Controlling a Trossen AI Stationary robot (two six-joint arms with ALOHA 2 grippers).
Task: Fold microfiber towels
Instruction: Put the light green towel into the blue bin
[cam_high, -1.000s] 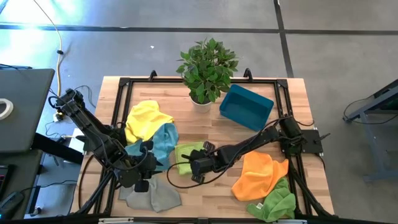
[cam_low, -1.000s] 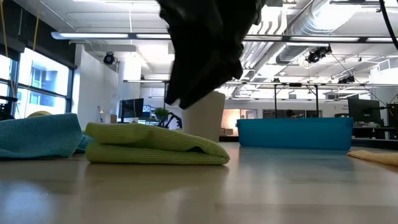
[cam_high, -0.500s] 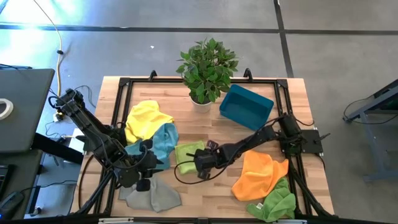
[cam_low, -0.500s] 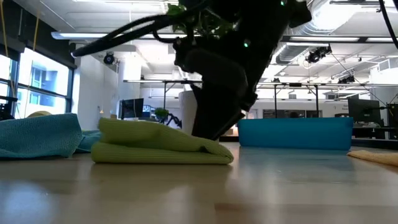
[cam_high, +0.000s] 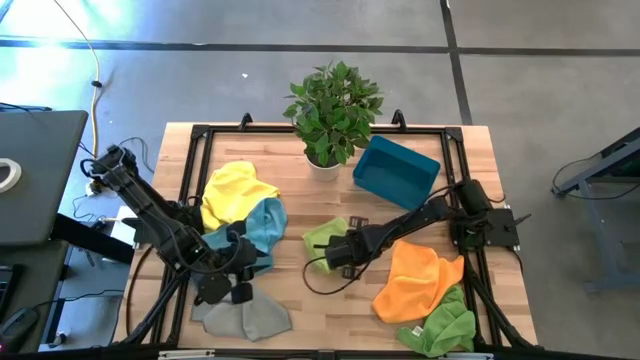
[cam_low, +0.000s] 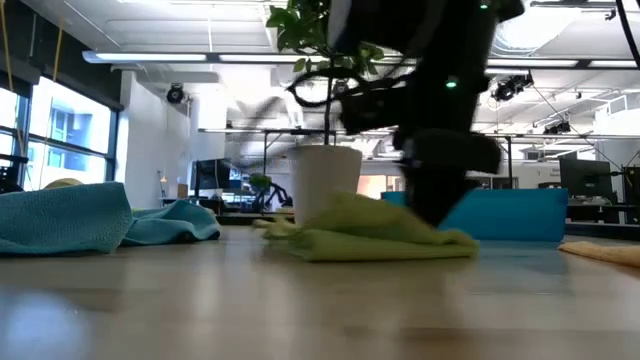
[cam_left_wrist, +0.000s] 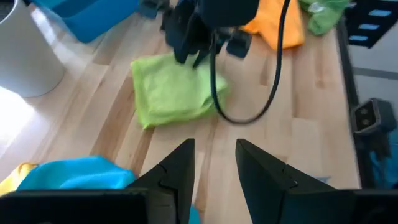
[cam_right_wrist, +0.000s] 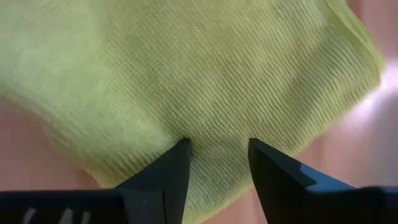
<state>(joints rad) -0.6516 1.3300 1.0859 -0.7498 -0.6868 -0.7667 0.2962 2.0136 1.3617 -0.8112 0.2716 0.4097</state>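
Observation:
A folded light-green towel (cam_high: 323, 236) lies on the table in front of the plant pot. My right gripper (cam_right_wrist: 217, 144) stands over the towel's right part, its fingers apart and their tips on the cloth (cam_low: 370, 235). My left gripper (cam_left_wrist: 214, 146) hangs open and empty at the near left, above the table between the light-blue towel (cam_high: 258, 228) and the grey towel (cam_high: 250, 316). A yellow towel (cam_high: 235, 190) lies crumpled at the far left. An orange towel (cam_high: 415, 280) and a second green one (cam_high: 442, 326) lie at the near right. My right gripper sets both fingertips (cam_right_wrist: 179, 152) down on the top layer of the folded green towel, on its right part (cam_left_wrist: 202, 74). The fingers come steeply from above and stay apart, with cloth showing between them. The towel lies on the table, slightly bunched.
A potted plant (cam_high: 332, 110) in a white pot and a teal bin (cam_high: 395, 172) stand at the far side. A black frame (cam_high: 190, 160) runs round the wooden table. Bare wood lies at the near middle.
My right gripper has sunk and gone toward the table's right and far edges, tipping more steeply downward. The green towel has slid with it across the table toward the plant pot and bin, and is now a little more bunched.

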